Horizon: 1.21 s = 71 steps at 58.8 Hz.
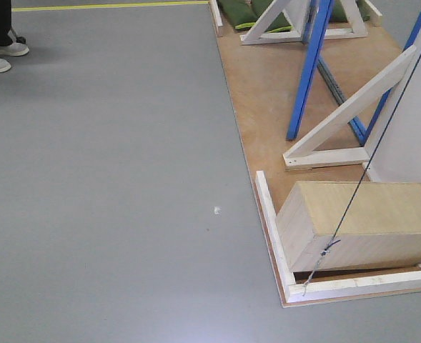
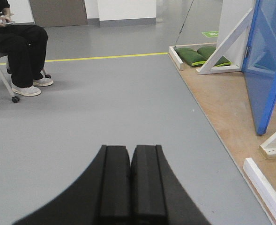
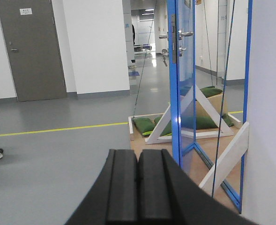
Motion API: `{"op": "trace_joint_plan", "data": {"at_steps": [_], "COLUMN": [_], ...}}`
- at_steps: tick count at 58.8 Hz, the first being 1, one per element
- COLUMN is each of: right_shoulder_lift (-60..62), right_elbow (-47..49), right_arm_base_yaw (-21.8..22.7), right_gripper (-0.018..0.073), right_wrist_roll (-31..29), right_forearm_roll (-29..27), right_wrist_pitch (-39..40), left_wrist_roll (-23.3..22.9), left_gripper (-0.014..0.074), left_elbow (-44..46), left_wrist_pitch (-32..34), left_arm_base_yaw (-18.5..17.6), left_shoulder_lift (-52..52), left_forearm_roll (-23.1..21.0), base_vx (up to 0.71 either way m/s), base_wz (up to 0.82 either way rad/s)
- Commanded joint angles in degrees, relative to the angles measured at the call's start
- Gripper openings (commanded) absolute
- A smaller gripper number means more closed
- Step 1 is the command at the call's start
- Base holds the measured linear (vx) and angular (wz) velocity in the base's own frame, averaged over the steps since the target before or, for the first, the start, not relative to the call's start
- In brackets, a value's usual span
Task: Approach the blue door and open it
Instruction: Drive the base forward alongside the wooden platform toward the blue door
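Blue door [image 3: 175,108] stands edge-on, ahead and right of the right wrist camera, on a plywood platform [image 1: 264,100]; lever handle [image 3: 186,33] sits high. Left gripper [image 2: 130,180] and right gripper [image 3: 138,183]: jaws pressed together, nothing held. Risk: a straight approach could drive the base into the white curb [image 1: 273,229], wooden box [image 1: 360,221] or taut cord [image 1: 382,136] (thin, easily missed). Jaws must part before reaching the handle.
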State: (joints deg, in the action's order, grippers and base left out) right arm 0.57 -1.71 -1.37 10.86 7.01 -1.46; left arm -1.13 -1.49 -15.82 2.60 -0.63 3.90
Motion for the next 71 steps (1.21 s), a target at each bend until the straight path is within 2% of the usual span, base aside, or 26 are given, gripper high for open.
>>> {"op": "trace_joint_plan", "data": {"at_steps": [1, 38, 71], "right_shoulder_lift": [0.8, 0.8, 0.8], "right_elbow": [-0.1, -0.1, -0.1], "right_arm_base_yaw": [0.3, 0.3, 0.3], "right_gripper": [0.0012, 0.0012, 0.0012], "right_wrist_roll": [-0.5, -0.5, -0.5], "right_forearm_roll": [0.5, 0.5, 0.5], "right_wrist_pitch": [4.8, 5.0, 5.0], "left_wrist_roll": [-0.4, -0.4, -0.4], "left_gripper": [0.0073, 0.0073, 0.0073], "left_elbow": [1.4, 1.4, 1.4], "left_wrist_pitch": [4.9, 4.9, 4.9], "left_arm_base_yaw": [-0.4, -0.4, -0.4], "left_shoulder_lift": [-0.8, -0.8, -0.8], "left_forearm_roll": [-0.2, -0.2, -0.2], "base_vx": [0.18, 0.23, 0.37], "base_wz": [-0.05, 0.08, 0.1]}}
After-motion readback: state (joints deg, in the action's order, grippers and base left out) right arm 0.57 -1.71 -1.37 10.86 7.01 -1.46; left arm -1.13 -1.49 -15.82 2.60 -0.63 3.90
